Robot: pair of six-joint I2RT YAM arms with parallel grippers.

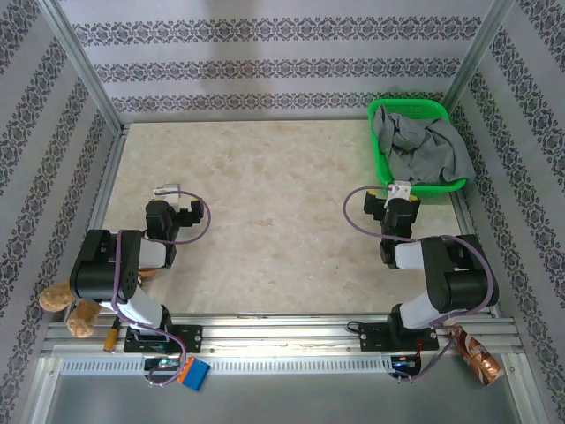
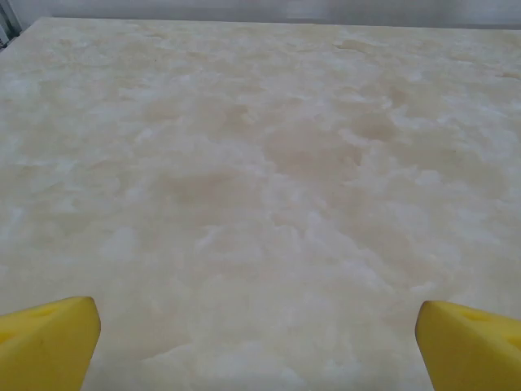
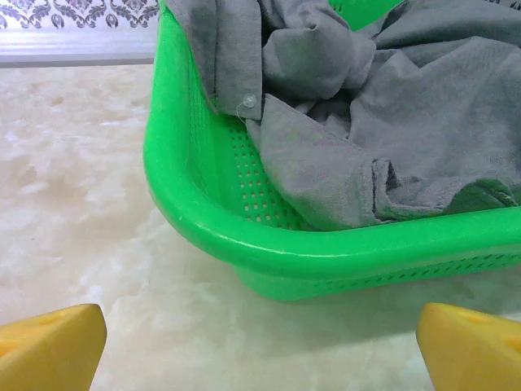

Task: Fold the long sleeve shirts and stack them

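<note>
Loosely crumpled grey shirt [image 3: 391, 122] fills green basket [image 3: 212, 220].

I can read no words, numbers or brand marks on anything here. The small blue piece [image 1: 195, 374] at the near rail may carry print, but it's too small to tell.

My top camera looks down from behind over the whole counter [image 1: 265, 194]; both wrist cameras skim it closely, the right sharing the green basket [image 3: 203, 236] with the top.
</note>
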